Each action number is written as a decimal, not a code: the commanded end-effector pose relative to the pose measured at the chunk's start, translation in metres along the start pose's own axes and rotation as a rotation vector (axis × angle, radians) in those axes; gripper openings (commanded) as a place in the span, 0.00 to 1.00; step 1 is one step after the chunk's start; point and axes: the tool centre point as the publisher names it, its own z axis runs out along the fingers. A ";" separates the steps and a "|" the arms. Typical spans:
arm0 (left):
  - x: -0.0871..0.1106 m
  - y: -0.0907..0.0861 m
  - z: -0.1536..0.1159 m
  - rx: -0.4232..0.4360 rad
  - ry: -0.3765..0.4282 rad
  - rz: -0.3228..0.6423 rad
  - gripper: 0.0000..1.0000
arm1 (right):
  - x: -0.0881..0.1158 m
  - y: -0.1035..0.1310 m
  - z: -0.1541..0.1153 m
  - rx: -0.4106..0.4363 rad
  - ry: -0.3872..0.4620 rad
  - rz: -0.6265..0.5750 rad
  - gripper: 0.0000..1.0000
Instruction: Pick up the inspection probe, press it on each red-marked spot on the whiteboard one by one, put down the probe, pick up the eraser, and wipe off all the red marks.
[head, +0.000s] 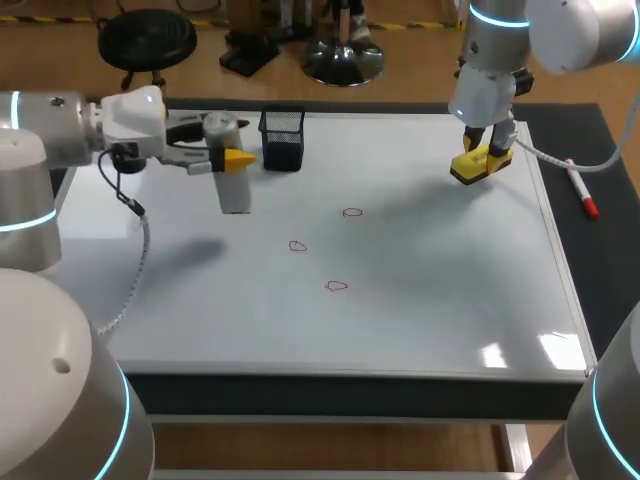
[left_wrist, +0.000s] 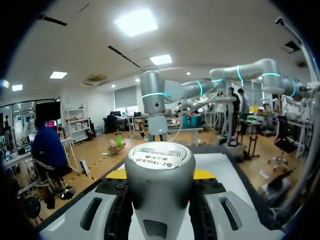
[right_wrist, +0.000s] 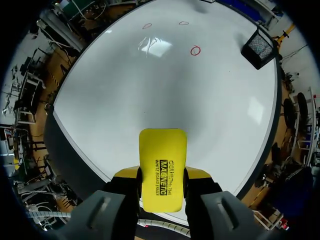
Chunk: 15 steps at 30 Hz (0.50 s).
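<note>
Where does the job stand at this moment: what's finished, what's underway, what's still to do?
Done: both tools are picked up. In hand: the left gripper is shut on the probe above the whiteboard, the right gripper on the eraser near its far right corner. Left: the probe is not put down, and all three red marks are unwiped. Whether any were pressed cannot be seen.

Left arm (head: 30, 150) and right arm (head: 570, 30): glossy silver-white tubes, with glowing cyan rings at the joints. A black cable (head: 130, 203) loops off the left wrist, a white cable (head: 560, 163) off the right. The right gripper (right_wrist: 161, 172) shows grey housings and black fingers (right_wrist: 125, 189) with yellow tips.
</note>
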 end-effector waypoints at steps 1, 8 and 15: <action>0.010 0.003 0.016 0.001 0.029 -0.002 0.00 | 0.000 -0.001 -0.001 0.002 0.001 -0.001 0.00; 0.028 0.009 0.036 0.005 0.092 -0.020 0.00 | 0.000 -0.001 -0.001 0.002 0.001 -0.001 0.00; 0.040 0.017 0.059 0.011 0.179 -0.012 0.00 | 0.000 -0.001 -0.001 0.002 0.001 -0.001 0.00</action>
